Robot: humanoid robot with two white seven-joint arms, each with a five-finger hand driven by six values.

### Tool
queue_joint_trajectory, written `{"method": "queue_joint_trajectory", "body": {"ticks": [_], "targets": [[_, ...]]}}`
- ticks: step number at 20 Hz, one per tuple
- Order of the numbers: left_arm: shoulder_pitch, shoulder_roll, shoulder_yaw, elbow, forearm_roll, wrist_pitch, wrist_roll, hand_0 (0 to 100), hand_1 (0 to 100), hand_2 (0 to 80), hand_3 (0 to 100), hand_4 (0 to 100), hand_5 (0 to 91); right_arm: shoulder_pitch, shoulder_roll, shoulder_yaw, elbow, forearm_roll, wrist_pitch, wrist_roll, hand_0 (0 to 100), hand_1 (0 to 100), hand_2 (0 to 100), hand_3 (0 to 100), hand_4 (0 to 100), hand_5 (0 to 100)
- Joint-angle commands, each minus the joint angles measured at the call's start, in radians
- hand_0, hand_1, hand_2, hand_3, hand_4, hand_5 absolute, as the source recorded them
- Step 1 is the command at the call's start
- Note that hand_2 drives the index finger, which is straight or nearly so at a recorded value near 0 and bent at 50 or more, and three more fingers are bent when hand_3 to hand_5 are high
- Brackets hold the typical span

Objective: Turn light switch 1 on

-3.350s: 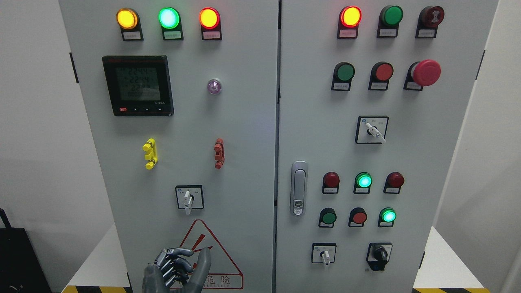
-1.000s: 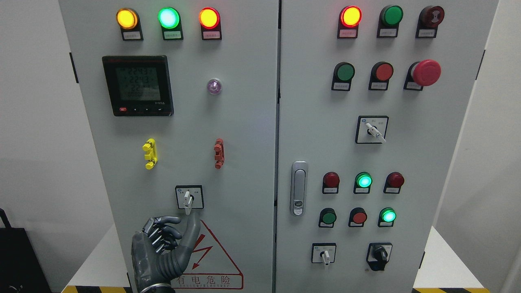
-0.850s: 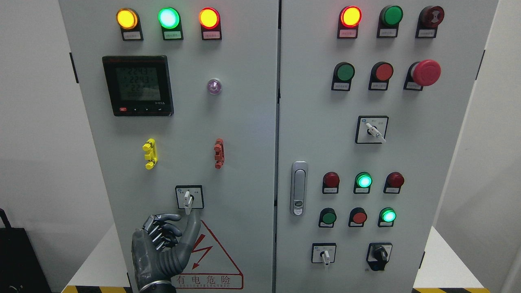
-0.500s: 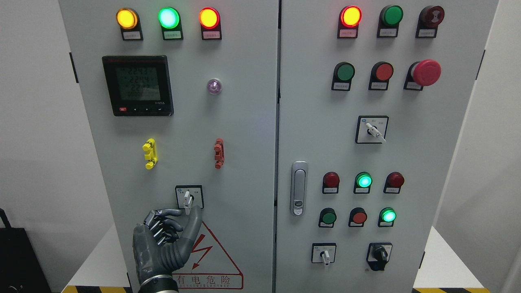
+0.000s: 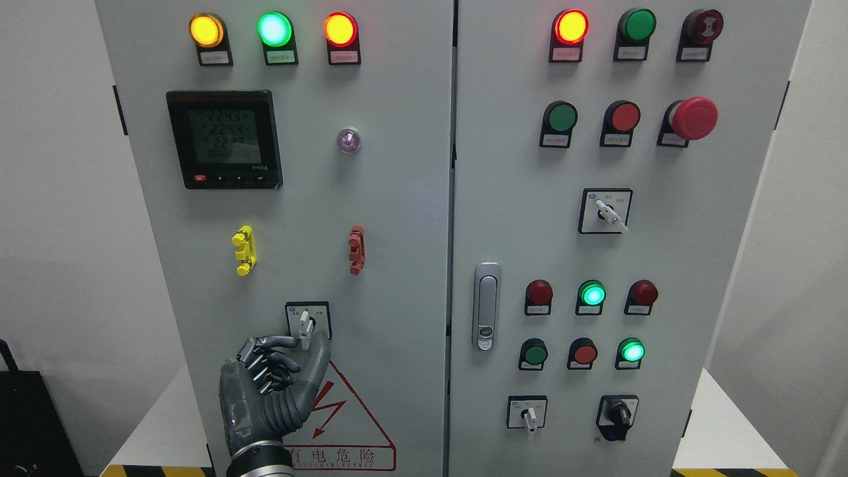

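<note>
Left hand [image 5: 275,384] up from lower left, against left door [image 5: 397,218] of cabinet. Switch [image 5: 305,327] low on that door, directly above hand, on black-framed plate just over warning triangle [image 5: 344,411]. Lever white, long axis upright, lower tip pointing down.

Fingers: three curled into palm, index [image 5: 281,342] crooked forward from left toward lever tip, thumb [image 5: 319,354] raised on the right, tip just below and right of lever. Tip sits between index and thumb; contact not certain, nothing clearly gripped. Likely about to pinch and twist.

Right hand absent from view; left plainly the nearer.

Count, left door: one meter [image 5: 225,140], three lit lamps on top, one clear lamp, one yellow clip, one red clip, one switch. Right door: one handle [image 5: 486,306], three more rotary switches (two white-levered, one black knob), one mushroom button [image 5: 692,118], further round lamps and buttons.
</note>
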Motion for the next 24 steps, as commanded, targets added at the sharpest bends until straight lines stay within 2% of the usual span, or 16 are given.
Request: {"method": "queue_joint_trajectory", "body": {"ticks": [1, 24], "targets": [[-0.009, -0.004, 0.001, 0.005, 0.002, 0.001, 0.0, 9, 72, 56.3, 87, 90, 83.2, 0.0, 0.0, 0.0, 0.0, 0.0, 0.0, 0.001, 0, 0, 0, 0, 0, 0], [-0.023, -0.005, 0.001, 0.003, -0.001, 0.029, 0.0, 16, 72, 58.8, 90, 92, 83.7, 0.0, 0.0, 0.0, 0.0, 0.0, 0.0, 0.001, 0, 0, 0, 0, 0, 0]]}}
